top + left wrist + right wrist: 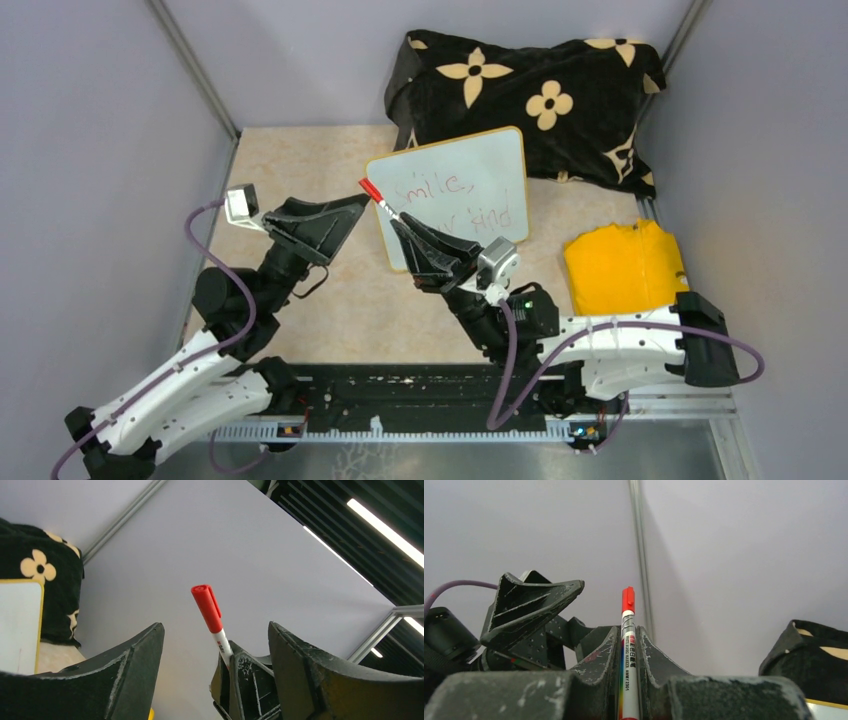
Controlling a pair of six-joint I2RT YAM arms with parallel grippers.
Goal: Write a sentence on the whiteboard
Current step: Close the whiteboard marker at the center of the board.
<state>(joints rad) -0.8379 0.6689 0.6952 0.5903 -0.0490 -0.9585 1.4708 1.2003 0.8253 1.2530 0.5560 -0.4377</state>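
We see the right gripper [398, 222] pinching the red marker [375, 193]; the left gripper [352, 207], at its nine o'clock, stands spread.

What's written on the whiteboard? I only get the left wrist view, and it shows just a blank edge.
Observer: There is a red sentence in two lines on the whiteboard. The top line reads "Smile,".
Operator: What is holding the marker?
Observer: The right gripper is shut on the marker, gripping its barrel.
Operator: Is there anything beside the board?
Observer: A yellow cloth lies right of the whiteboard.
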